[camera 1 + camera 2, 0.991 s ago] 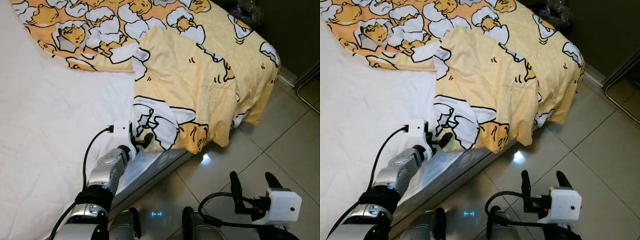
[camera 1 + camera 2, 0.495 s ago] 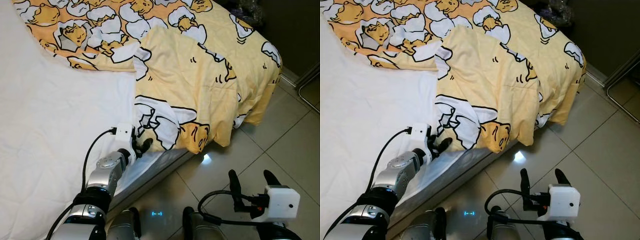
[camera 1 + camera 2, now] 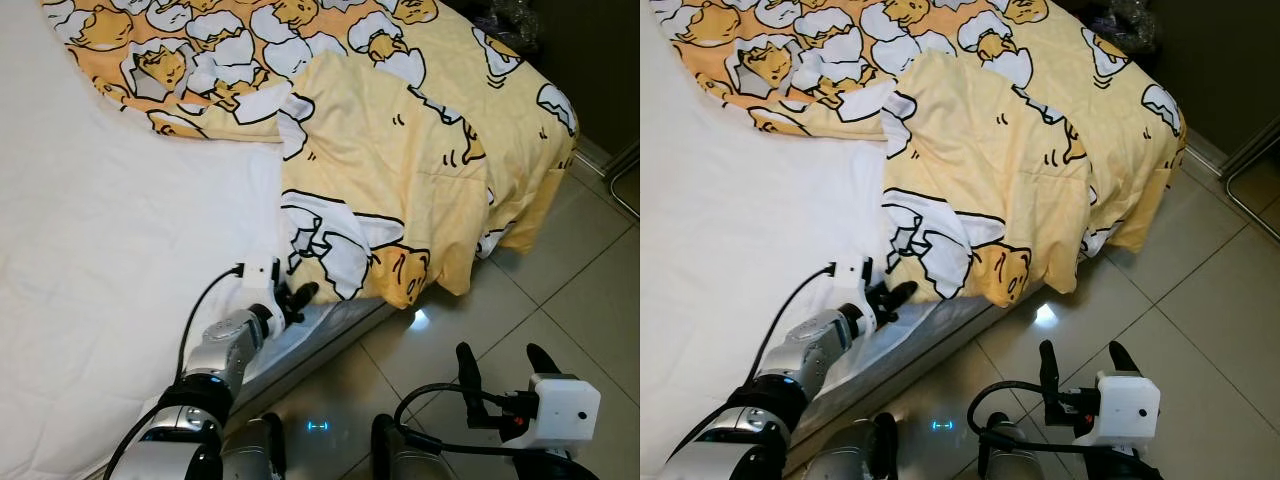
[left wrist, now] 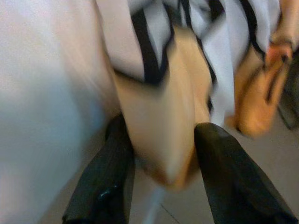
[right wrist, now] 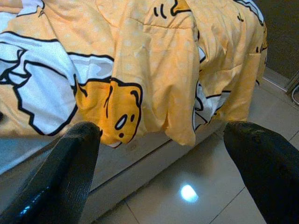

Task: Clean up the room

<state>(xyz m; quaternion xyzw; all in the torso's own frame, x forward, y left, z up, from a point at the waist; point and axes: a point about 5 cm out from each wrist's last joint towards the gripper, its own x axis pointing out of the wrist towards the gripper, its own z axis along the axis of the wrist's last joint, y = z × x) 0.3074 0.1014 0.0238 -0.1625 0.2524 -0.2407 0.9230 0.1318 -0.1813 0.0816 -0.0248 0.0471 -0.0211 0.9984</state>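
Looking down from the head camera, we see our right gripper [image 3: 498, 367] nearest, high over the glossy tiled floor [image 3: 590, 300], its two black fingers spread wide with nothing between them. Its wrist view has the fingers [image 5: 70, 163] framing the hanging edge of the yellow blanket [image 5: 154, 70] and a bright spot of light reflected on the tile.

Just beyond, on the left, our left gripper [image 3: 296, 300] reaches out to the near edge of the bed [image 3: 330, 335], at the lowest corner of the blanket [image 3: 390, 170]. In the left wrist view a fold of the cloth [image 4: 163, 135] sits between the two black fingers [image 4: 107, 182], which stand a little apart on either side of it. That view is blurred, so we cannot tell whether the fingers actually press on the fabric.

Farther out, the blanket is yellow, printed with white-and-orange cartoon egg figures. It lies crumpled across the far end of the bed and drapes over the right side, its hem hanging toward the floor. A folded-over flap shows the plainer pale-yellow side.

To the left, the bare white sheet [image 3: 110, 250] covers the rest of the mattress, lightly wrinkled. At the far right, past the bed's corner, the wall is dark.
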